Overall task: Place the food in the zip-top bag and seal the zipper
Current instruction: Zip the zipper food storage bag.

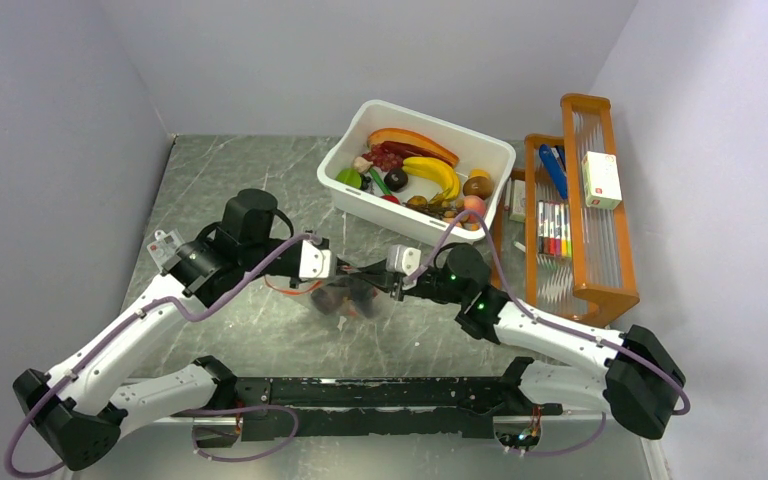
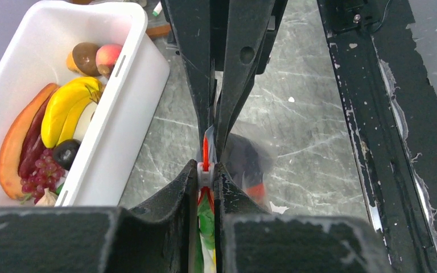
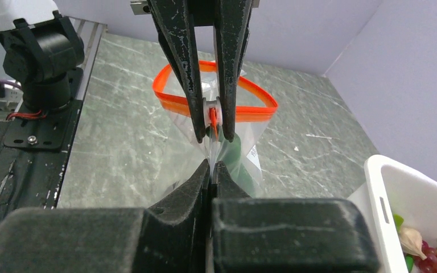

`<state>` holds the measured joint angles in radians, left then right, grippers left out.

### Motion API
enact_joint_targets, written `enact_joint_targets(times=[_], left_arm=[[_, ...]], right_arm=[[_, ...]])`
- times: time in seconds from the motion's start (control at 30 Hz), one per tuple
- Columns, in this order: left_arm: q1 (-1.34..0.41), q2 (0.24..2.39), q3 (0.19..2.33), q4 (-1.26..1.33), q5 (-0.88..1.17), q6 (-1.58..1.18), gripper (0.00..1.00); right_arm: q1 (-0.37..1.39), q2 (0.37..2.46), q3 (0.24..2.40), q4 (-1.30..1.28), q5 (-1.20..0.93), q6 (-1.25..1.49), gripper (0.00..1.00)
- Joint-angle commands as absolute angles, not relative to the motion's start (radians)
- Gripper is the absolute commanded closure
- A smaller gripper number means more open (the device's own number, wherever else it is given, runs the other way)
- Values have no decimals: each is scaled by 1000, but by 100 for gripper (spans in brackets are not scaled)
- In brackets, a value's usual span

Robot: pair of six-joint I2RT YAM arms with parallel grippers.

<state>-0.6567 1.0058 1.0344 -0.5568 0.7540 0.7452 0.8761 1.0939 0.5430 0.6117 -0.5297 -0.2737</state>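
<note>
The bench (image 1: 230,180) is a grey-green marbled slab set between plain pale-lilac walls (image 1: 360,50), with a black rail (image 1: 380,395) along its near edge. Mid-bench, the clear, crinkly zip-top bag (image 3: 247,139) is held between both arms. The left tool (image 2: 205,173) is clamped on the orange-red zipper strip (image 3: 170,99), and the right tool (image 3: 211,168) pinches the clear film close by. The strip gapes in a loop. A green toy vegetable (image 3: 233,153) sits inside the bag. Glossy toy fruit (image 2: 62,114) fills the white plastic tub (image 2: 131,119). On the orange wooden rack (image 1: 600,290), a small white box (image 1: 601,180) bears red and green print, too small to read.
</note>
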Motion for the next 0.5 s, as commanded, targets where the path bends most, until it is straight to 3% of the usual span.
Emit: enact_joint_targets(times=[0.0, 0.47], left_arm=[[-645, 1007, 1083, -665, 648, 791, 93], [-646, 1044, 1138, -712, 601, 812, 93]], right_arm=[[862, 1067, 525, 690, -527, -249, 100], [840, 1067, 522, 696, -564, -228, 100]])
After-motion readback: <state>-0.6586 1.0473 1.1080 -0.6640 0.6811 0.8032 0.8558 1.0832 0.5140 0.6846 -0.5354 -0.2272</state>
